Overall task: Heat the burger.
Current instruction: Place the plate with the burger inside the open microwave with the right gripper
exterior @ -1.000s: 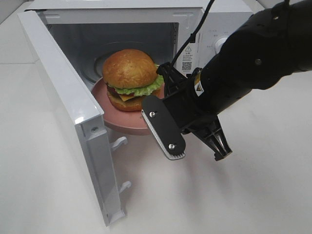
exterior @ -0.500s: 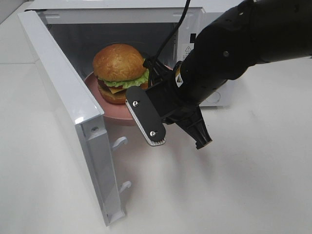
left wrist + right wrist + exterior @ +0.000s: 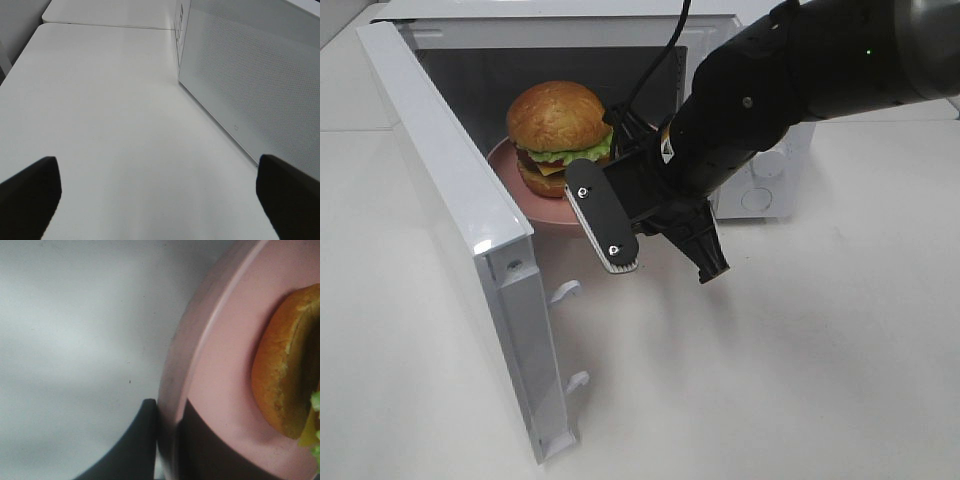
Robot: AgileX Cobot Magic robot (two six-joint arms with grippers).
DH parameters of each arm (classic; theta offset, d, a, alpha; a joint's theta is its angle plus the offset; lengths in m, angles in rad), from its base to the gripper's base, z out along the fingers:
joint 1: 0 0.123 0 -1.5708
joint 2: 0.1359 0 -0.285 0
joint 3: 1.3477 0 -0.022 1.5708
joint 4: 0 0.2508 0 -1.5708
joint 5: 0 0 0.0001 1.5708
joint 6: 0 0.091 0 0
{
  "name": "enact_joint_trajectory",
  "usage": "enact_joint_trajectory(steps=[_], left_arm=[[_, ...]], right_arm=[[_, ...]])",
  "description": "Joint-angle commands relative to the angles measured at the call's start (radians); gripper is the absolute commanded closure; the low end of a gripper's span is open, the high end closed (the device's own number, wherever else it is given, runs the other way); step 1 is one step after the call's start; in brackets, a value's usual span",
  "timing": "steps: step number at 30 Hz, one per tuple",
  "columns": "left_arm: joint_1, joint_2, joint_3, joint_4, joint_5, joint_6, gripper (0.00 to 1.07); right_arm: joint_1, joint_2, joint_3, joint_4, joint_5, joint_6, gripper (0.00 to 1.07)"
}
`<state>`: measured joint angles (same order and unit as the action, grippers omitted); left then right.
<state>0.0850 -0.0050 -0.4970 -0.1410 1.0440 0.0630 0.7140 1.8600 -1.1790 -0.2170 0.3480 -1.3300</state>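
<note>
The burger (image 3: 558, 122), with a golden bun, green lettuce and a dark patty, sits on a pink plate (image 3: 510, 160) in the mouth of the open microwave (image 3: 760, 185). My right gripper (image 3: 600, 215) is shut on the plate's near rim, its arm reaching in from the right. In the right wrist view the burger (image 3: 287, 375) lies on the plate (image 3: 220, 370), and the right gripper (image 3: 167, 440) pinches the rim between dark fingers (image 3: 142, 440). I cannot tell whether the plate rests on the oven floor. My left gripper (image 3: 160, 200) is open over bare table.
The white microwave door (image 3: 470, 210) swings open towards the front left, its latch hooks facing the plate's path. That door (image 3: 250, 80) also shows as a perforated panel in the left wrist view. White table (image 3: 770, 380) surrounds the oven.
My right gripper has carried the plate and burger up and to the left, deeper into the microwave opening. The left gripper has stayed open and still.
</note>
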Motion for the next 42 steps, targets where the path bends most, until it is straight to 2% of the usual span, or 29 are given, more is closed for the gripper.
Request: enact_joint_trajectory(steps=[1,17,28,30,42], left_arm=[[-0.004,-0.022,0.002,-0.002,-0.008,0.000,0.08],[-0.004,-0.022,0.002,-0.002,-0.008,0.000,0.08],[-0.004,-0.022,0.002,-0.002,-0.008,0.000,0.08],[-0.004,-0.022,0.002,-0.002,-0.008,0.000,0.08],[-0.004,-0.022,0.002,-0.002,-0.008,0.000,0.08]], right_arm=[[-0.003,0.002,-0.017,-0.019,-0.114,-0.002,1.02],[-0.065,0.073,-0.090,-0.019,-0.114,0.028,1.01],[-0.073,0.171,-0.214,-0.023,-0.051,0.072,0.99],[-0.073,0.210,-0.274,-0.027,-0.031,0.105,0.98],[-0.073,0.316,-0.432,-0.049,-0.024,0.200,0.98]])
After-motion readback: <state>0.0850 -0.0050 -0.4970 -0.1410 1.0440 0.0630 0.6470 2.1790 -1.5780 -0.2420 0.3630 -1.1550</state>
